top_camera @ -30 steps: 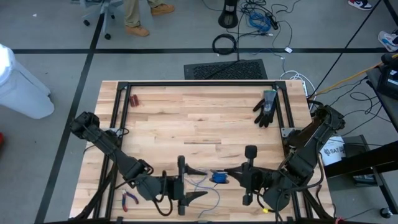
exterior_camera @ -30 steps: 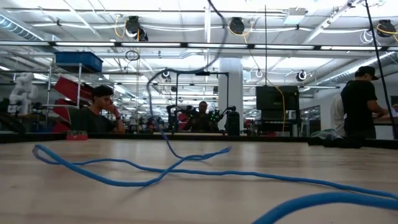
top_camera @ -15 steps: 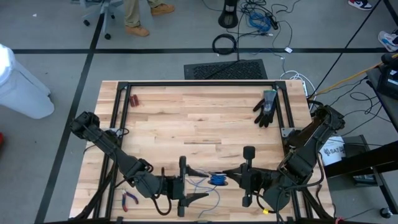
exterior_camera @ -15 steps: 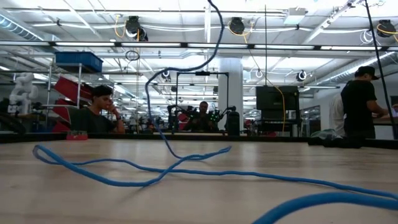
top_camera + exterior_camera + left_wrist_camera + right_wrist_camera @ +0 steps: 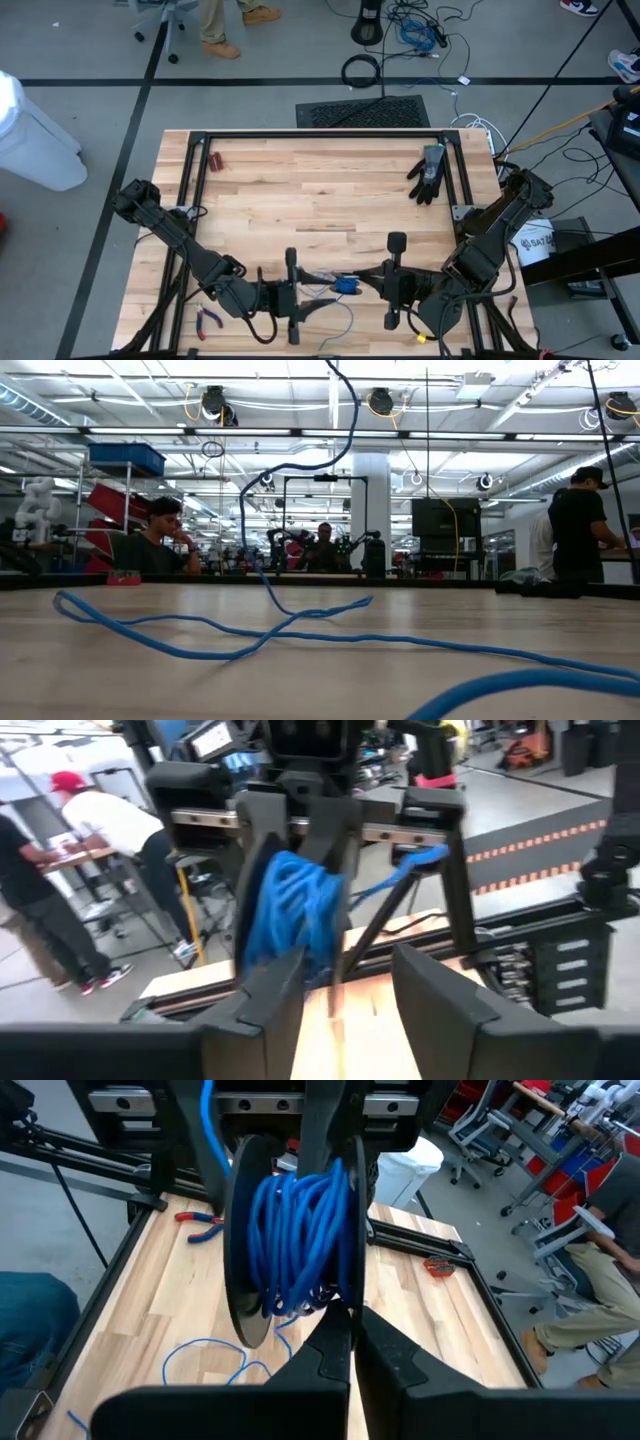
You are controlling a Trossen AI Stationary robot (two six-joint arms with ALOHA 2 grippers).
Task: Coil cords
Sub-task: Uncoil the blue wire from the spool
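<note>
Near the table's front edge, I see my right gripper grasping the coiled blue cord, its loose end trailing across the table. My left gripper, partly open, faces it.

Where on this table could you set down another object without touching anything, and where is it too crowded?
Free: the wide bare wood in the table middle, bordered by the small red item at the far left corner, the black glove at far right, and the grippers below. Crowded: the near edge, where the left gripper and right gripper meet at the blue cable, with red-handled pliers beside.
</note>
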